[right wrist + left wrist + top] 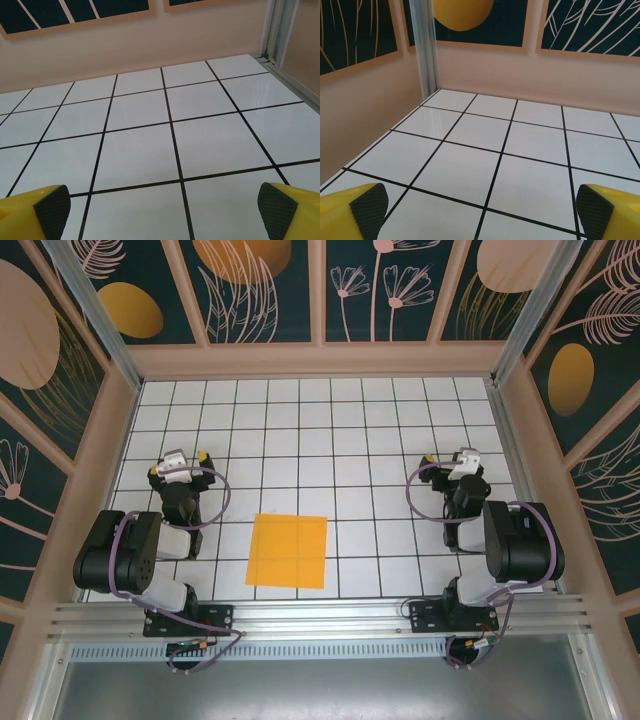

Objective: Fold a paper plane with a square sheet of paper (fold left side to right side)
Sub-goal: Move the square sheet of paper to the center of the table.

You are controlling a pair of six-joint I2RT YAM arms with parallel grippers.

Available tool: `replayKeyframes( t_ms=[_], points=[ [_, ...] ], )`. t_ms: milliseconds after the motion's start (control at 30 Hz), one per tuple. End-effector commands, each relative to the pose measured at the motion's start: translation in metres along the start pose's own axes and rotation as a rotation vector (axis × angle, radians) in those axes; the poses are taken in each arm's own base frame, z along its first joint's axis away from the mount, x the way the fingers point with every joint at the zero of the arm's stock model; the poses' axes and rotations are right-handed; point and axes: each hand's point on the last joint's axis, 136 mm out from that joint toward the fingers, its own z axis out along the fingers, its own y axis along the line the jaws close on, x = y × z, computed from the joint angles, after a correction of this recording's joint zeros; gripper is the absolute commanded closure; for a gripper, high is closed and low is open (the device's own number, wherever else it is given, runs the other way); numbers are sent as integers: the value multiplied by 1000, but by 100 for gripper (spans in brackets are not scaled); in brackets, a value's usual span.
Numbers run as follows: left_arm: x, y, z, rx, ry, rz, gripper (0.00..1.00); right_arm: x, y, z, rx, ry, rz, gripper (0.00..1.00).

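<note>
**A:** From above, where is the paper?

**B:** The square sheet of paper (288, 551) lies flat on the table (380, 430) near the front edge, between the two arms and well apart from both. I see no crease in it.

**A:** And the claws?

**B:** The left claw (180, 464) sits left of the sheet and farther back, and the right claw (452, 456) mirrors it on the right. Both are spread and hold nothing.

**A:** Left wrist view?

**B:** The left claw (481, 212) is released. Its pads (369, 210) stand at the bottom corners, with bare white tiles (520, 150) between them.

**A:** Right wrist view?

**B:** Much the same. The right claw (164, 212) is wide apart over bare tiles, grasping nothing.

**A:** So how far along is it?

**B:** At the very start, I'd judge. The left-to-right fold is not yet made, and every fold of the plane is left to do.
</note>
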Motion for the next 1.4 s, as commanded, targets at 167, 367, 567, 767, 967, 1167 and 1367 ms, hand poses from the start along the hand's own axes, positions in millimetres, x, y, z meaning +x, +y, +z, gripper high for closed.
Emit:
replayKeyframes(
  t_ms=[167, 367, 567, 767, 967, 1167, 1367],
  points=[
    [-6, -1, 2, 11, -16, -21, 2, -10, 3, 3, -29, -30, -8, 1],
    [-5, -2, 2, 12, -12, -21, 1, -10, 2, 2, -36, -30, -2, 1],
    [-7, 0, 1, 5, -21, -23, 1, -10, 3, 2, -37, -31, -2, 1],
    [-24, 0, -10, 17, -52, -27, 1, -21, 2, 0, -6, -37, -8, 2],
    [-42, -1, -11, -10, 113, -203, 1, -52, 19, -15, 17, 6, 53, 1],
    [-20, -61, -25, 164, 436, -302, 2, -67, 58, -29, 9, 196, 168, 1],
    [16, -124, -80, 301, 726, -227, 1, -53, 91, -39, -29, 357, 230, 1]
  ],
)
